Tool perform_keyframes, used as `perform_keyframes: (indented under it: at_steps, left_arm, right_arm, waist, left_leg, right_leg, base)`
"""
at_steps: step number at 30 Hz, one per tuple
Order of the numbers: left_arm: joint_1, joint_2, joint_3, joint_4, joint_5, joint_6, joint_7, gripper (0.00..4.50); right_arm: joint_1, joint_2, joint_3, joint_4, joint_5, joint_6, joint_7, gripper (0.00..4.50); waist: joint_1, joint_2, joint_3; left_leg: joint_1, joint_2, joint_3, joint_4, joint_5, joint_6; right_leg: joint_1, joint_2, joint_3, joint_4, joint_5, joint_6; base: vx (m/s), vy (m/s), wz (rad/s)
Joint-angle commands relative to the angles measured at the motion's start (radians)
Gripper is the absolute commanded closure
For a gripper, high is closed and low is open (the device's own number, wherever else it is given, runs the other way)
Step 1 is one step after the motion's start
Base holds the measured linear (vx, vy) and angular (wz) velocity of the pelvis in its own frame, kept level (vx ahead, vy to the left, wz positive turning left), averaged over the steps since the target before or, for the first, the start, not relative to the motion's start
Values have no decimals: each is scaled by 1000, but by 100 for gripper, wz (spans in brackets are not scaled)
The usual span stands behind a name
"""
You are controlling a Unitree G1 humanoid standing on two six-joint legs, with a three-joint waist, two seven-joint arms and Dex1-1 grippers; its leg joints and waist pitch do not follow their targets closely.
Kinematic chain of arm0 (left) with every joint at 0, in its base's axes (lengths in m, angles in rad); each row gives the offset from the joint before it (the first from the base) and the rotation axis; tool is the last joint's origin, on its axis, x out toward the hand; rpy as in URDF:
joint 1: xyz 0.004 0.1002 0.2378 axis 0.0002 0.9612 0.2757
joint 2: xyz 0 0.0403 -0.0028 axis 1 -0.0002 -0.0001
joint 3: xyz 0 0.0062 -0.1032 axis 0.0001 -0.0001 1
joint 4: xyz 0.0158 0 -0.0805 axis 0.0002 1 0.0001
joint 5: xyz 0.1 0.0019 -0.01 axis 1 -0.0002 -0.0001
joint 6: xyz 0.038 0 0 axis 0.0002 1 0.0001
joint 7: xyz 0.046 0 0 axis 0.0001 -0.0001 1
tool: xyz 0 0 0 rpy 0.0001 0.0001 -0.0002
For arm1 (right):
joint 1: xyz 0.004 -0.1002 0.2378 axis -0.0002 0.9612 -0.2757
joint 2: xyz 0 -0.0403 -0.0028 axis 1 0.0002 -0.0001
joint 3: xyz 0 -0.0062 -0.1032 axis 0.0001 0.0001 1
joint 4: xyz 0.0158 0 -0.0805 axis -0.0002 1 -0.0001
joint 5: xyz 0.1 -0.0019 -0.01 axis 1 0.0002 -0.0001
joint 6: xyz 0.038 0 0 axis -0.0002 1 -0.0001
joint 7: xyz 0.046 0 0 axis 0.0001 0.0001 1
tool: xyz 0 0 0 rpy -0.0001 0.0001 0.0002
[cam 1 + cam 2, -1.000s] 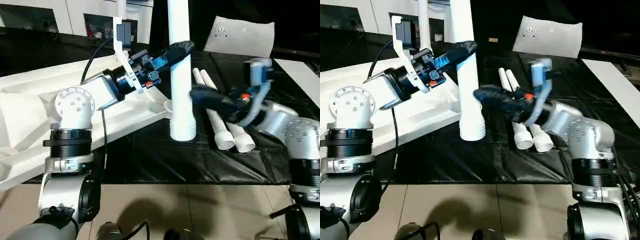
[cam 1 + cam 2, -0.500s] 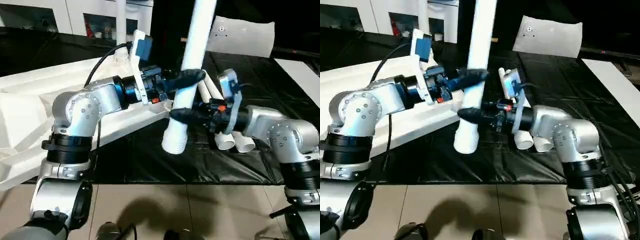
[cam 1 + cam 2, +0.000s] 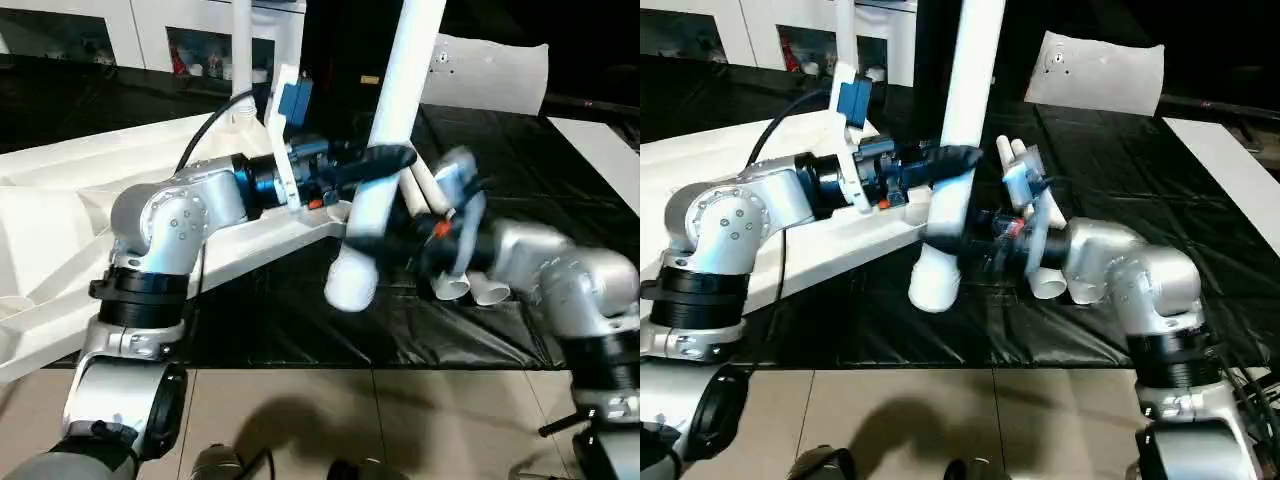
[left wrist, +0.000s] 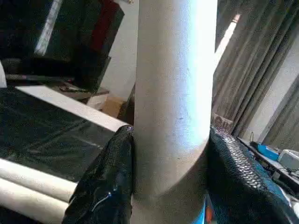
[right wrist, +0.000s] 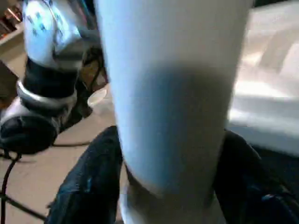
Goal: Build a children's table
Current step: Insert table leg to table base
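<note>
A long white tapered leg (image 3: 400, 100) hangs tilted above the black mat, ribbed wide end (image 3: 350, 285) down and top leaning right. My left gripper (image 3: 385, 158) is shut on its middle; in the left wrist view the black fingers (image 4: 105, 186) press both sides. My right gripper (image 3: 385, 240) grips the same leg lower down, with its fingers (image 5: 88, 186) hugging it in the right wrist view. The white ribbed tabletop (image 3: 60, 200) lies on the left, with one leg (image 3: 241, 50) standing upright in it at the back. Two more legs (image 3: 470, 285) lie on the mat behind my right forearm.
A black mat (image 3: 300, 320) covers the work surface down to the tiled floor (image 3: 400, 420) in front. A white pillow-like slab (image 3: 490, 70) lies at the back right. A white cabinet (image 3: 100, 30) with dark compartments stands behind.
The leg went from upright to tilted, its top swinging right. My right gripper came in from the right and closed round its lower part. My left wrist turned with it.
</note>
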Motion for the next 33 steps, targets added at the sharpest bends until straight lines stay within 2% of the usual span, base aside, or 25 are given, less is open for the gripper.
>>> perform_keyframes:
  at_steps: [1, 7, 18, 26, 33]
  left_arm:
    - [-18, -4, -5, -28, -2, -14, -9, 265]
    - [-14, -1, -15, -40, -3, -12, -27, 265]
    - [4, 33, -68, -56, 36, -18, -70, 265]
    - [-1, 29, -70, -59, 30, -21, -72, 265]
    - [-9, 17, -57, -58, 22, -16, -67, 265]
  right_arm:
    - [1, -16, 10, -28, -14, -1, 14, 146]
    - [-2, -3, 12, -12, -26, -15, -4, 145]
    - [-13, -16, -18, -32, -7, -64, 57, 145]
    - [-11, -30, 2, -18, -28, -69, 68, 145]
    - [-10, -11, 11, -2, -33, -76, 56, 211]
  waist:
    - [-1, 12, -96]
    - [-2, 11, -93]
    - [-1, 15, -95]
    - [0, 12, -99]
    - [0, 13, -99]
  left_leg:
    - [17, -1, 5, -62, -234, -24]
    - [19, -1, 5, -61, -244, -23]
    - [19, 2, 4, -63, -241, -23]
    - [18, 1, 5, -60, -233, -23]
    - [18, 1, 6, -60, -232, -23]
  right_leg:
    - [56, -62, 31, -85, -412, -94]
    - [52, -63, 31, -90, -448, -82]
    - [54, -62, 32, -84, -414, -94]
    - [56, -63, 33, -82, -404, -104]
    - [56, -63, 33, -81, -394, -111]
  base:
    - [0, 0, 0]
    - [0, 0, 0]
    - [0, 0, 0]
    - [0, 0, 0]
    - [0, 0, 0]
